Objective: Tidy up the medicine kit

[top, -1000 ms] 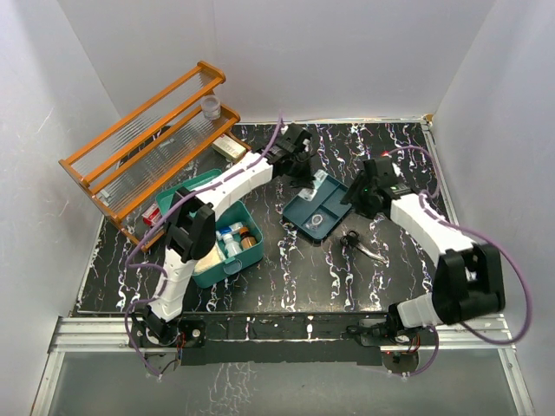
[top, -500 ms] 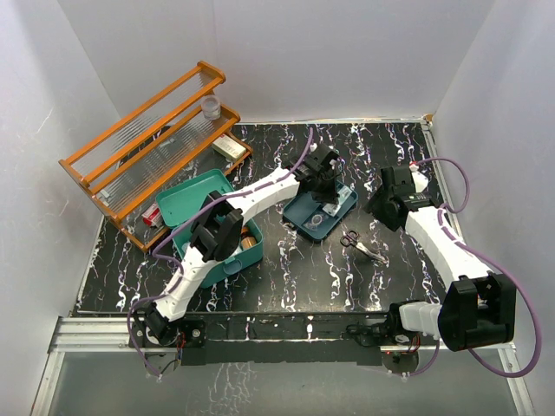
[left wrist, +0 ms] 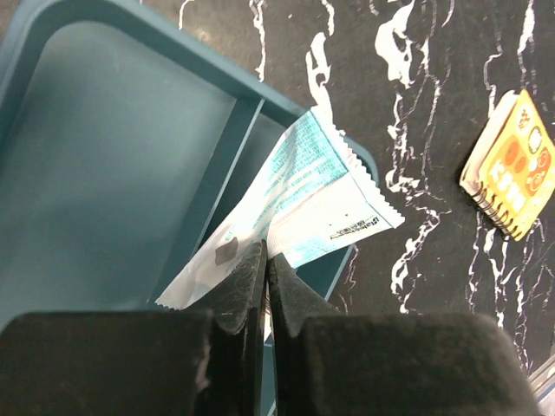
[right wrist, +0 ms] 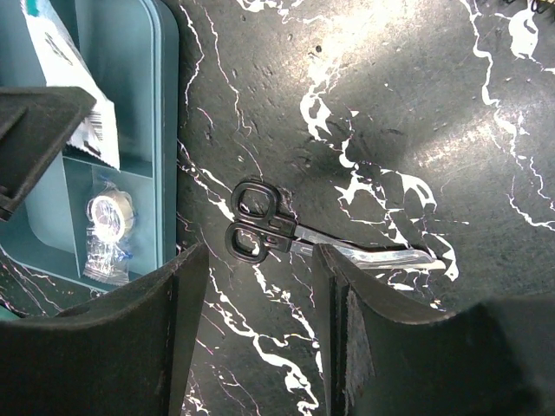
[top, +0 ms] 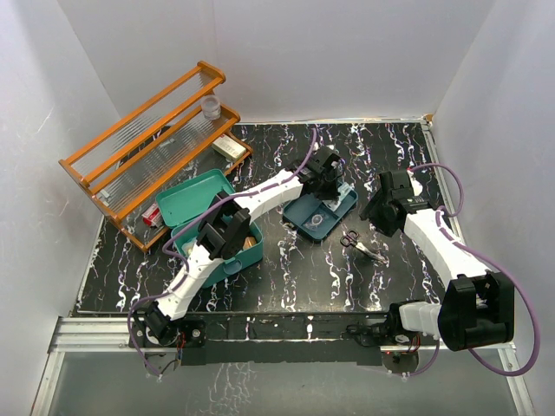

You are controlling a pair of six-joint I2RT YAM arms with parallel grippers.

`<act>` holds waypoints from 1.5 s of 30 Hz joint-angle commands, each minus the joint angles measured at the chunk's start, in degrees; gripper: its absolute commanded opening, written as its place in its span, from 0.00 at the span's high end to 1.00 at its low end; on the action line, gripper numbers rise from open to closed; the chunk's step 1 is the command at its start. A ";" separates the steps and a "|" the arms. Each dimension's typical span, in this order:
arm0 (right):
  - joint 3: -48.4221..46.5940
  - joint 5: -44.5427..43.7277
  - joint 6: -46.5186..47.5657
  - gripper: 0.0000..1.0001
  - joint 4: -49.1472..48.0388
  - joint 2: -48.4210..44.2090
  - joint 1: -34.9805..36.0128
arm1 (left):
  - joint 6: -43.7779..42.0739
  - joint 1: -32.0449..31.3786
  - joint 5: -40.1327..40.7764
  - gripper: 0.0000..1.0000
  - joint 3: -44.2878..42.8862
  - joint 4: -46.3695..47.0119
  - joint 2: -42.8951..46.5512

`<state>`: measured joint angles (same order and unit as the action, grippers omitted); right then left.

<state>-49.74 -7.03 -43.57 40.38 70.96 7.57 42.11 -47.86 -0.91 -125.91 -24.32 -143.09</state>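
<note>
**One sachet pinched, one pair of scissors under spread jaws**

The left gripper (left wrist: 263,260) is clenched on the near edge of a single white-and-teal sachet (left wrist: 303,195). The sachet lies slanted across the far right corner of the one shallow teal tray (left wrist: 113,173), one end over the rim. Just right of that corner, on the black marbled table (top: 295,269), lies one small orange spiral notepad (left wrist: 512,165).

The right gripper (right wrist: 260,251) hangs with its jaws parted and nothing between them, over the one pair of black-handled scissors (right wrist: 321,243). The scissors lie flat just right of the tray, blades pointing right. One bagged roll of tape (right wrist: 108,217) sits in a near compartment of the tray.

The medicine kit (top: 192,198) stands at the left of the table, close beside the tray, with its lid thrown open. The left arm crosses over the box and hides most of what is inside. Behind it leans one orange wooden rack (top: 147,147).
</note>
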 commanded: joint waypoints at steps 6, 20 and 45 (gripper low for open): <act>0.65 -0.23 0.49 0.52 -1.93 0.07 -0.36 | 4.06 -0.05 0.65 1.00 -3.93 0.34 -1.80; -0.73 -0.96 0.61 0.53 -1.71 1.30 -0.31 | 8.65 -0.31 2.01 0.85 -2.99 -3.20 1.45; -15.03 7.97 8.24 0.79 -11.20 17.34 0.22 | -10.77 3.74 1.17 0.55 21.11 -4.60 32.29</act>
<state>-59.31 -1.32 -36.77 33.74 83.64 7.44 35.18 -46.11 -1.13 -111.96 -28.51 -118.28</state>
